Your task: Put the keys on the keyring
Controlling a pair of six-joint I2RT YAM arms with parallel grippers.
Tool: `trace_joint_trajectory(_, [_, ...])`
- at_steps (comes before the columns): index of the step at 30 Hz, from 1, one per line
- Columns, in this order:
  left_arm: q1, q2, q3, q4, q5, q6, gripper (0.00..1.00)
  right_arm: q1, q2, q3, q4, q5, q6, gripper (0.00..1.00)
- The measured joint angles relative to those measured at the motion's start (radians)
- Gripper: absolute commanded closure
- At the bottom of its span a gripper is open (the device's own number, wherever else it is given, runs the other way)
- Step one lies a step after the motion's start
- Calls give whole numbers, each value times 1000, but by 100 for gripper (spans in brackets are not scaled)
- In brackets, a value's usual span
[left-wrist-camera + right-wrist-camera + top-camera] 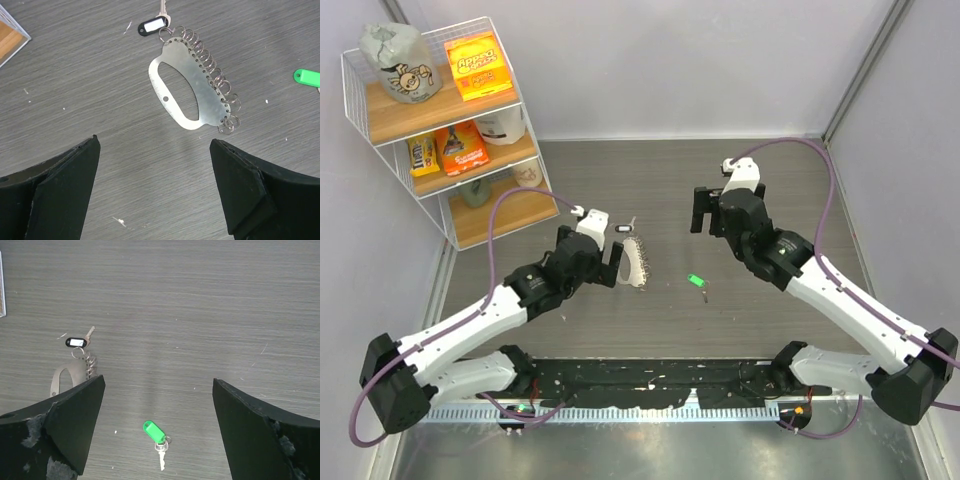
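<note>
Both jaws spread wide, nothing held. Keyring (192, 92) (flat metal plate edged with small rings, black-and-white tag (152, 26) at 1 end) lies flat on the table (770, 180), just beside the left gripper (616, 262). Green key (155, 434) lies apart from it, below the right gripper (704, 212). Likely step: grab the key. Pinch the green head and leave the blade free, with the left pinning the plate against sliding.

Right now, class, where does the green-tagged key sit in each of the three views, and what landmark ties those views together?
Top external: the green key lies just right of and below the picture's centre.
Left wrist: it is at the right edge, partly cut off.
Right wrist: it is at bottom centre, tag above the blade.
Shared landmark: the keyring, left of the key in all three.
</note>
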Motion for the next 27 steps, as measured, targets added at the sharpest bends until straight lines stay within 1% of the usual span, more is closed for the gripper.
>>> trace_joint_trajectory(5, [0, 74, 3, 23, 23, -8, 1, 0, 39, -1, -30, -42, -8, 5])
trace_joint_trajectory(8, [0, 82, 2, 28, 42, -20, 1, 0, 56, -18, -40, -93, -6, 4])
trace_joint_trajectory(11, [0, 76, -8, 45, 61, -29, 1, 1, 36, -95, -5, -155, 9, 4])
trace_joint_trajectory(14, [0, 66, -29, 45, 78, -37, 1, 6, -13, -234, 36, -231, 49, 1])
trace_joint_trajectory(18, [0, 50, -66, 45, 96, -55, 1, 40, -6, -298, 55, -298, 111, 0])
trace_joint_trajectory(21, [0, 26, -103, 45, 105, -60, 1, 102, 21, -311, 93, -326, 161, 0])
trace_joint_trajectory(22, [0, 18, -112, 45, 106, -60, 1, 127, 33, -312, 111, -331, 180, 4])
trace_joint_trajectory(27, [0, -44, -179, 74, 106, -56, 1, 198, 100, -313, 187, -352, 265, 10])
